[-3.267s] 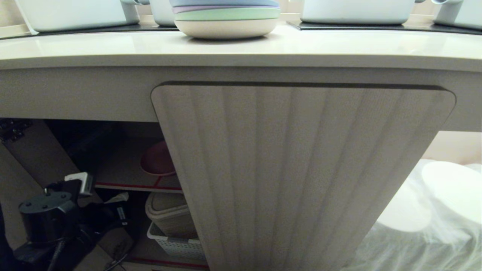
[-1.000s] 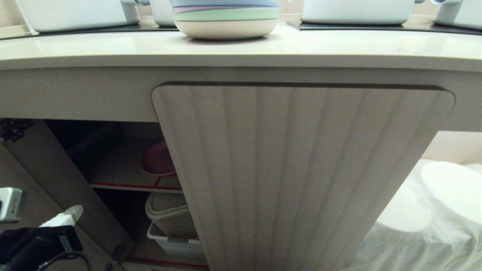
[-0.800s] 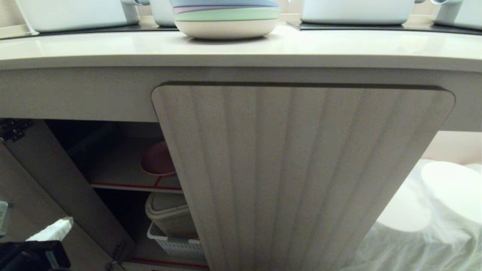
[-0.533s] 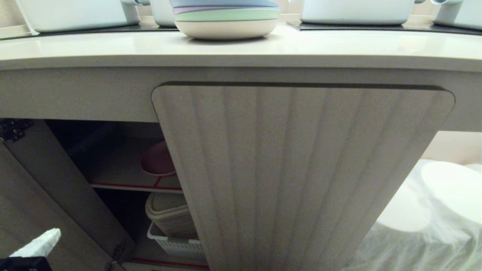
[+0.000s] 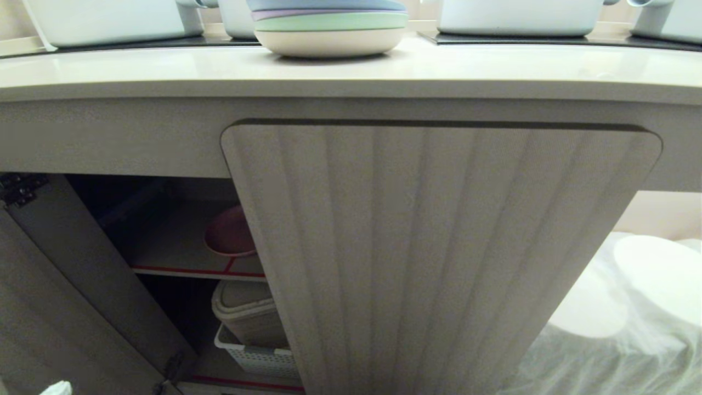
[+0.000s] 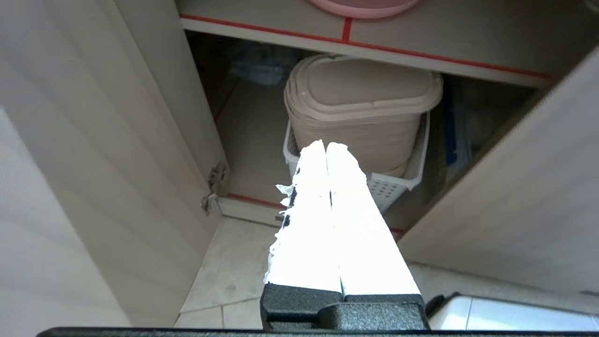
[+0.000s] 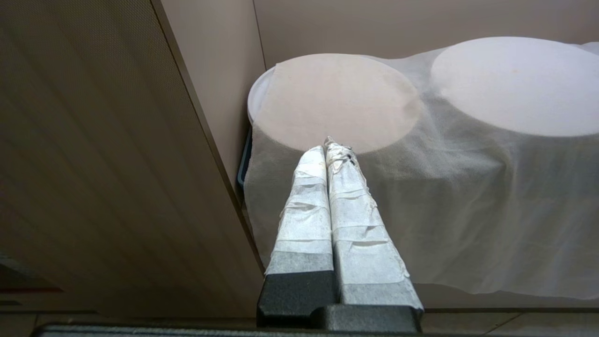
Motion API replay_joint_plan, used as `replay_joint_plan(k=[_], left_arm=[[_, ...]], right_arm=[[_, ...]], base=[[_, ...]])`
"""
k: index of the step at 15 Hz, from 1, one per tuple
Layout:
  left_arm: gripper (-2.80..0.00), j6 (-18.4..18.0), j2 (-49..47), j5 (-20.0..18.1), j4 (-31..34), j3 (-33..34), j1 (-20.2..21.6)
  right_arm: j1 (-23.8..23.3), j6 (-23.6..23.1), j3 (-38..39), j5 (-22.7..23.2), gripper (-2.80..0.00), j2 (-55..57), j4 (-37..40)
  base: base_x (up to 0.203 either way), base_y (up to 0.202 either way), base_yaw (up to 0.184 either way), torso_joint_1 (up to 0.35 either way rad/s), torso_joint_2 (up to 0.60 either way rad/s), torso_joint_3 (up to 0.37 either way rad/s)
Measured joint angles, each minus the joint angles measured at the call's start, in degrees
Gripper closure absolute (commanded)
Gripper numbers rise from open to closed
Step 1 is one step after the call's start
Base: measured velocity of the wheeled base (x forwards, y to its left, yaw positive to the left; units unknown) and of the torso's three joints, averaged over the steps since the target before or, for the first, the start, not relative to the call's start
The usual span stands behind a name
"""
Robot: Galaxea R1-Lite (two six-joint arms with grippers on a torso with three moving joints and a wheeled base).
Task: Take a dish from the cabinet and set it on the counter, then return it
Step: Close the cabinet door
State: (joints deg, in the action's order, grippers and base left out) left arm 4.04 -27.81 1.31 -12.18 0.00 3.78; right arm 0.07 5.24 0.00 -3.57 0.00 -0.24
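Cream-beige, the counter runs across the top of the head view, its far edge cut off along with the upper parts of the stacked plates and white pots standing on it. Below the counter, the cabinet shows one fluted door closed and, to its left, a dark opening with the other door swung out. That closed door hides most of the dish, which lies on the red-edged shelf; only its pink left part shows, and in the left wrist view only its near rim. Under the shelf a lidded beige bin sits in a white basket.

Compared with a second ago, the left gripper has dropped almost out of the head view, leaving just a white tip at the bottom corner; its fingers are pressed together, empty, in front of the cabinet opening. Right of the cabinet, the right gripper is parked with fingers closed, near cloth-covered round shapes.
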Motion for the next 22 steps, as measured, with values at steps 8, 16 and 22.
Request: replay_joint_plan(k=[8, 16, 22], left_arm=[[0.0, 0.16, 19.34, -3.06, 10.12, -0.05, -3.07], [0.0, -0.53, 27.57, -4.64, 10.11, -0.02, -3.78], [0.0, -8.06, 27.73, -1.44, 11.92, 0.0, -3.78]], right_arm=[[0.0, 0.0, 0.0, 0.0, 0.0, 0.0, -0.02], [0.0, -0.01, 0.0, -0.01, 0.0, 0.0, -0.02], [0.0, 0.01, 0.0, 0.0, 0.0, 0.0, -0.02]], base=[[0.0, 0.0, 0.0, 0.0, 0.0, 0.0], [0.0, 0.0, 0.0, 0.0, 0.0, 0.0], [0.0, 0.0, 0.0, 0.0, 0.0, 0.0]])
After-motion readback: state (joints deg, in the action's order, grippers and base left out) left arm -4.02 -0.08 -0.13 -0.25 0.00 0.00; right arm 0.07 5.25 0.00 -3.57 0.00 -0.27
